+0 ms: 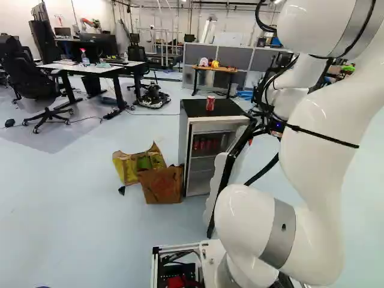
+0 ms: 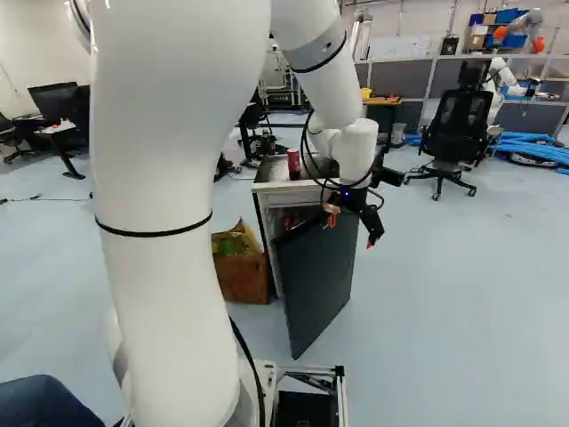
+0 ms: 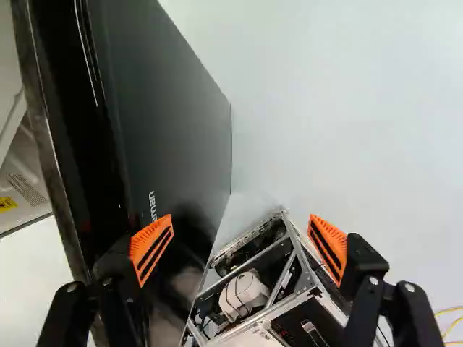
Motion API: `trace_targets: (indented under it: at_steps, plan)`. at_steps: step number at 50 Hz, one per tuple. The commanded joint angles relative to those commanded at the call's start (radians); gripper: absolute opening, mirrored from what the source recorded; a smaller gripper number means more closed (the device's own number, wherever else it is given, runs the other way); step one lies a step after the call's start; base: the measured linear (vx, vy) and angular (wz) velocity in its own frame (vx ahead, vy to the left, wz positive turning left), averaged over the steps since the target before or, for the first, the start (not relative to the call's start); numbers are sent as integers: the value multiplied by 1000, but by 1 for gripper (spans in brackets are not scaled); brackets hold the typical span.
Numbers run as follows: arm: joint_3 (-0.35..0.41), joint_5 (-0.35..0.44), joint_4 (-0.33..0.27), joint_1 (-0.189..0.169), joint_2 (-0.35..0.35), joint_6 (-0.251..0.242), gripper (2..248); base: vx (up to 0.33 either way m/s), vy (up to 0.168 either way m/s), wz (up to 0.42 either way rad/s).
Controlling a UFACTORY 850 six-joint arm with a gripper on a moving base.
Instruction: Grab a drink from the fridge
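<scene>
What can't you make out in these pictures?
- Wrist view: whether the black gripper touches the dark grey door; one orange pad covers the spot.
- Right base view: most of the inside of the black-topped fridge, hidden by that door.
- Left base view: how many red cans stand inside, too small.
- Left base view: the crumpled yellow bag's lower part, behind the brown bag.

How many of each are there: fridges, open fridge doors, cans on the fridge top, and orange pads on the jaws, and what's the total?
Fridges: 1
Open doors: 1
Cans on top: 1
Orange pads: 2
Total: 5
</scene>
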Motion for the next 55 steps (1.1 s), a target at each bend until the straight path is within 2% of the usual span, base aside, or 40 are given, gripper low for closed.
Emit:
trace_targets:
  at_steps: [55]
  plan:
    - [110, 0, -72, 151, 85, 0, 247, 0, 0, 0]
